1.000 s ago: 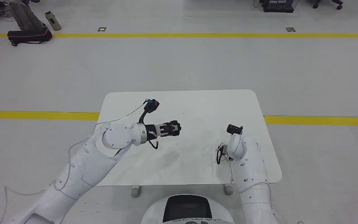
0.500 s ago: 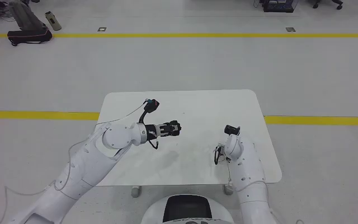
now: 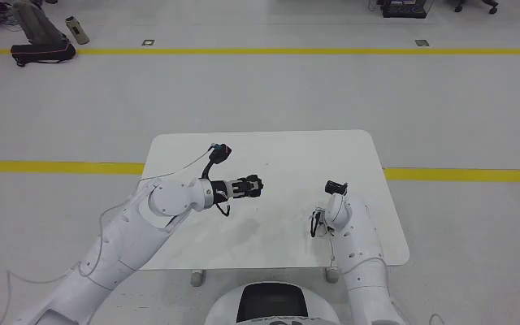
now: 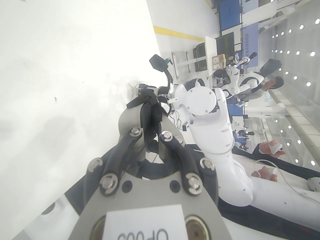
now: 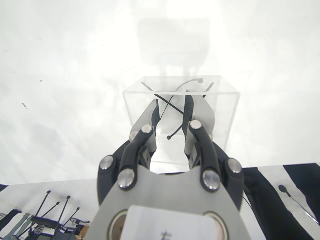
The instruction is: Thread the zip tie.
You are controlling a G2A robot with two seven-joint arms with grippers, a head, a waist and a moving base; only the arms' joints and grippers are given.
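Right gripper [image 5: 172, 107], bench [image 3: 284, 150] 4 o'clock: jaws part open at clear box [image 5: 226, 116] of crossed zip ties [image 5: 170, 104]. Left gripper [image 4: 147, 108]: jaws pressed together.

tabletop [image 3: 268, 154]: white, with rounded corners
clear box [image 5: 228, 116]: stands on the tabletop, open at the top
yellow lines [image 3: 284, 51]: on the floor, one beyond the tabletop, one running behind it
black bag [image 3: 36, 45]: on the floor, far beyond the tabletop's left corner
canister [image 3: 77, 31]: beyond the tabletop too, just beside the bag
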